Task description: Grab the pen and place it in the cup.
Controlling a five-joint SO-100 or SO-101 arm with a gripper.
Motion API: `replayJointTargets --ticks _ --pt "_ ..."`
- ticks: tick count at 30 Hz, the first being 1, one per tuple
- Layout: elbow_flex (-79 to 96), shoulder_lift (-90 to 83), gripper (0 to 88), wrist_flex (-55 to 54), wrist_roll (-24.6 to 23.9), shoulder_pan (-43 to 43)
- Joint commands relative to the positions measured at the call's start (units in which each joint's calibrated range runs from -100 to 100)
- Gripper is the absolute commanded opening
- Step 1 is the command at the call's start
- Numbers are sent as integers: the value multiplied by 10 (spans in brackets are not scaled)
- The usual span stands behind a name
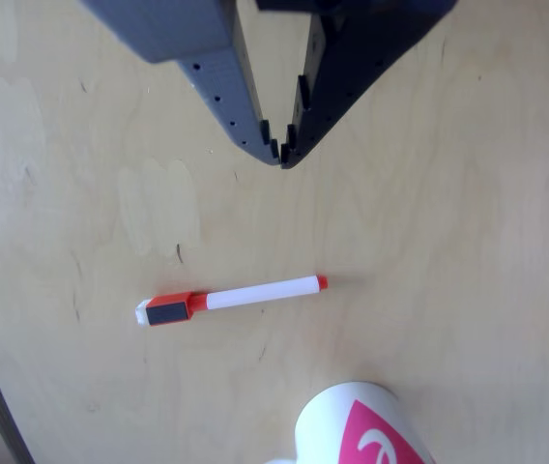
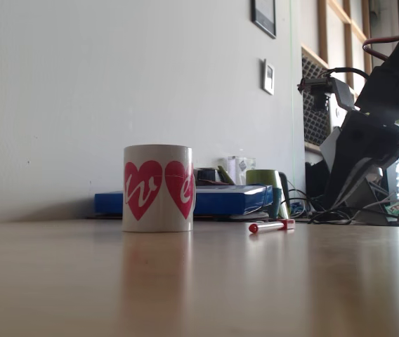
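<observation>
Claw: gripper (image 1: 281,155) is hanging above the table (image 1: 468,251), fingertips nearly touching, holding nothing | Pen (image 1: 231,298) is lying flat below the tips in the other view, long axis running left-right, capped end left | Cup (image 1: 361,430) is sitting just beyond the pen | Fixed view is showing the cup (image 2: 158,188) upright, pen (image 2: 270,226) on the table to its right.

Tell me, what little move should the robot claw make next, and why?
Probably open the gripper and lower it toward the pen. In the other view its fingertips are nearly touching and hold nothing, and the pen lies flat on the table, lower in the picture than the tips and apart from the cup. It can't be picked up until the fingers spread around it.
</observation>
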Motion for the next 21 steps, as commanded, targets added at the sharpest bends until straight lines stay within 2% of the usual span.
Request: replayJointTargets --ticks 1,12,21 --pt "-27 -3 11 2 0 6" --pt "-71 31 10 -5 2 5" --pt "-274 421 11 -141 6 -9"
